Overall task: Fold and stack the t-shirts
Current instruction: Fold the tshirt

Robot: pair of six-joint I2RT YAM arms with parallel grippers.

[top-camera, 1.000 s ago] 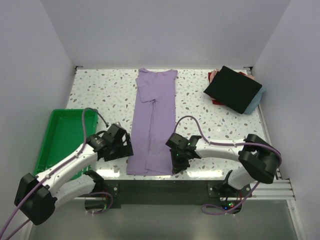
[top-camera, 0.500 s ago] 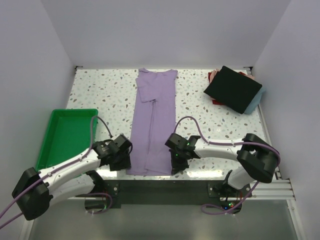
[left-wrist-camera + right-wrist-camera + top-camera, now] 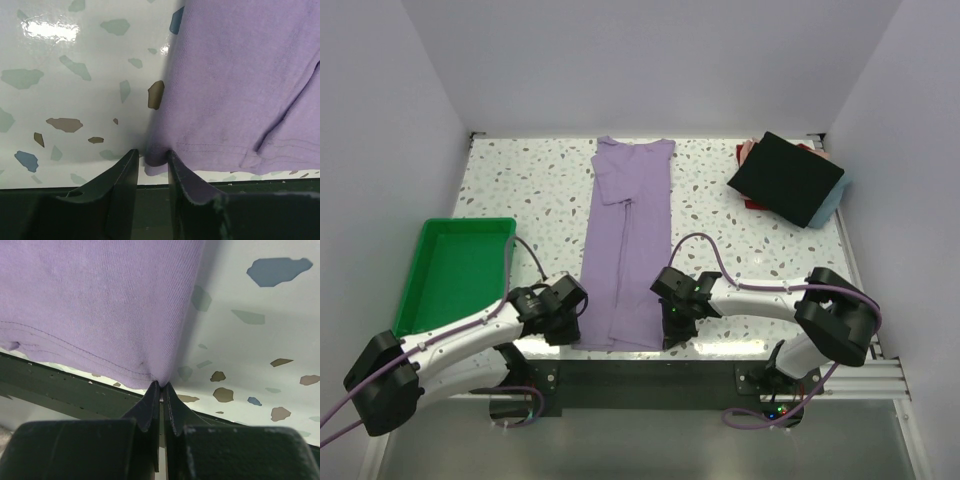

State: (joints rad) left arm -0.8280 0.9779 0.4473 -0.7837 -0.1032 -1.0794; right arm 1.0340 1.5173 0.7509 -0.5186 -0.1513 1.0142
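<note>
A long lavender t-shirt (image 3: 630,240) lies flat down the middle of the speckled table, folded narrow, its hem at the near edge. My left gripper (image 3: 572,318) is at the hem's left corner. In the left wrist view its fingers stand a little apart, with the bunched corner of the lavender shirt (image 3: 240,75) between the tips of the gripper (image 3: 152,156). My right gripper (image 3: 667,328) is at the hem's right corner. It is pinched shut (image 3: 160,386) on the edge of the purple cloth (image 3: 100,300). A folded black t-shirt (image 3: 785,178) tops a stack at the back right, with red (image 3: 744,152) and light blue (image 3: 832,200) tees under it.
A green plastic tray (image 3: 460,270) sits at the left, just behind my left arm. The dark front edge of the table (image 3: 650,375) runs right below both grippers. White walls close the table in on three sides.
My left gripper has moved down and toward the near edge to the hem's left corner, and its jaws have narrowed around it. My right gripper has closed on the right corner.
</note>
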